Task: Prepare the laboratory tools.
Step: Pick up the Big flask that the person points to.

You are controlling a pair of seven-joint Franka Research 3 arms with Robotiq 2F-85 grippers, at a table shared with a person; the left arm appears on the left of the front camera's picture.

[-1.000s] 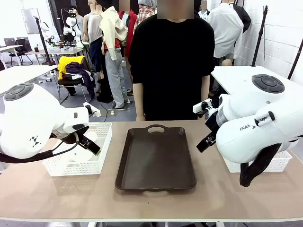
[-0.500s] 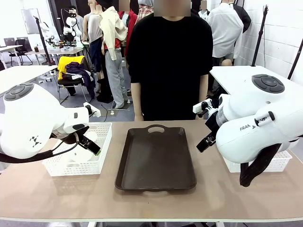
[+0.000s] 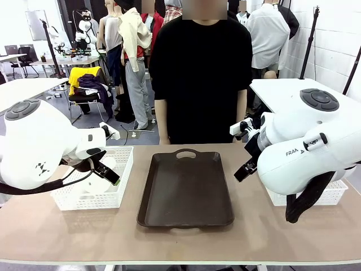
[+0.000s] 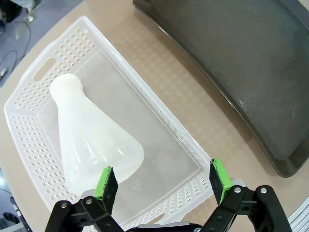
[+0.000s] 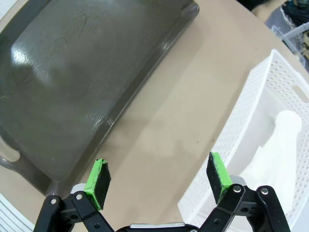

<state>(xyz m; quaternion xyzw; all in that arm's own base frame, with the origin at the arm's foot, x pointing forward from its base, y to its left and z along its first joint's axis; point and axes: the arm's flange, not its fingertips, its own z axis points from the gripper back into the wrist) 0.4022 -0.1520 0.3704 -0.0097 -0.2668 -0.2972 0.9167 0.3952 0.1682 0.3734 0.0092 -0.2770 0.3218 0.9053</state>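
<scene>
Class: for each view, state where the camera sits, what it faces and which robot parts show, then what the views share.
Front view: fixed between the arms, facing the person across the table; left arm, right arm.
Left wrist view: on left wrist, facing left flask in left basket; open left tool.
Right wrist view: on right wrist, facing table beside right basket, right flask; open right tool.
Shared: brown tray.

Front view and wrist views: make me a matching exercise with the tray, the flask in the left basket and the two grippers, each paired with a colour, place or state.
1 tray
2 flask
3 left gripper
4 right gripper

A whitish, in the left basket
B open, over bare table beside the right basket
C dark brown, mid-table
D open, over the left basket's corner

Pairs: 1-C, 2-A, 3-D, 4-B
</scene>
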